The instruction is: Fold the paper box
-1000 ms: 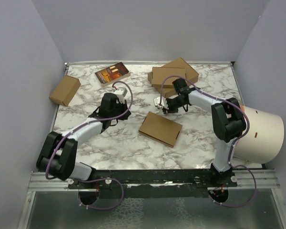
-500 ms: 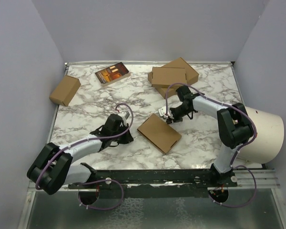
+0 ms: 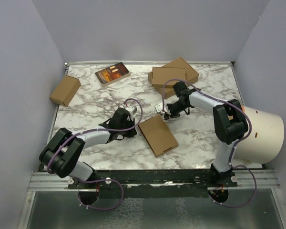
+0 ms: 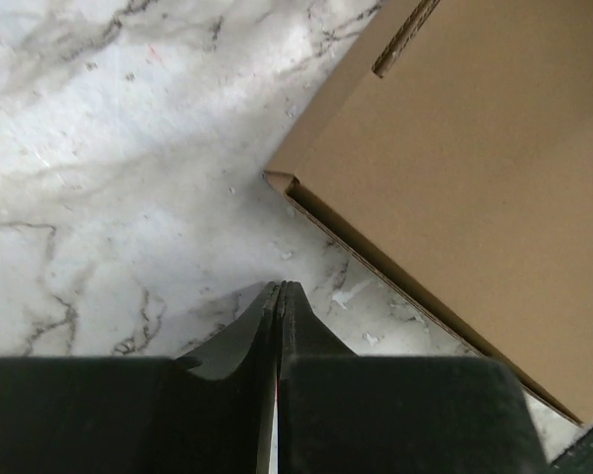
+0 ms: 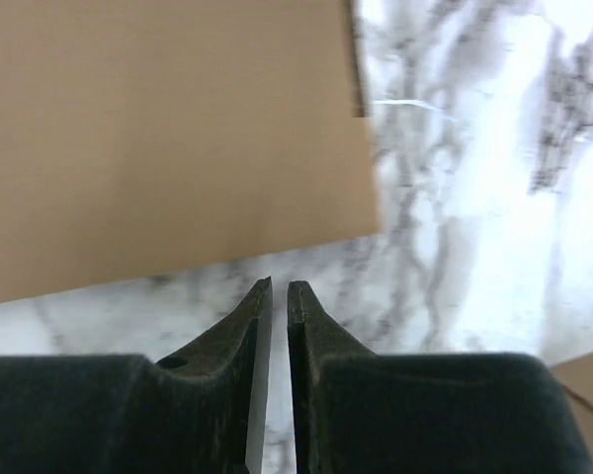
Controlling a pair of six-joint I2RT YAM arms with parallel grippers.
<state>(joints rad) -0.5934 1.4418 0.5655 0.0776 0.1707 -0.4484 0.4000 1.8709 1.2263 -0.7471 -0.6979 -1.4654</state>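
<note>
— Where is the paper box (image 3: 158,135)?

— It lies flat and closed on the marble surface (image 3: 200,138), turned at a slant, with one corner pointing away from the arms' bases. A slit shows in its top face, and the corrugated edge is visible along one side.

— And the left hand (image 4: 279,288)?

— It is low, just beside the box's left edge, close to a corner. Its two fingers are pressed together with nothing between them. The tips point at bare marble, near the cardboard, but I cannot tell whether they touch it.

— The right hand (image 5: 279,286)?

— It is at the box's far corner. Its fingers are almost together, with only a thin slit between them and nothing in it. The tips sit over the marble just off the box's edge.

— What else is around the box?

— A book (image 3: 112,73) with a dark cover lies beyond it, to the far left. A small carton (image 3: 65,90) is further left still, well apart from the box. A stack of boxes (image 3: 173,75) sits beyond it on the far side, past the right hand. A white tub (image 3: 260,134) lies on its side to the right of the box, at the rim of the surface.
</note>
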